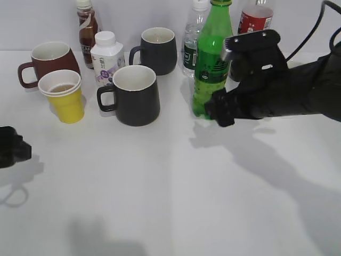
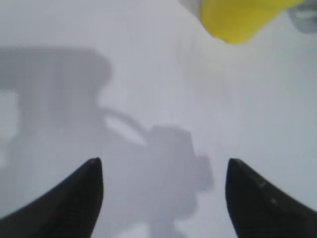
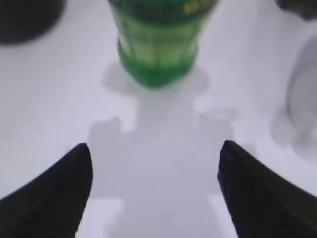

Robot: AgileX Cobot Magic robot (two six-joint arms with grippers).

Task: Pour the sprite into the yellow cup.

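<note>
The sprite, a tall green bottle with green cap and label, stands upright at the back right of the table; its base shows in the right wrist view. My right gripper is open and empty just in front of the bottle's base, fingertips short of it. The yellow cup, with white inside and some brownish liquid, stands at the left; its lower part shows at the top of the left wrist view. My left gripper is open and empty, low at the left edge, well short of the cup.
A black mug stands right of the yellow cup, another black mug behind it, and a red-brown mug at the far left. A white milk bottle, a brown drink bottle, a clear water bottle and a red-labelled bottle stand at the back.
</note>
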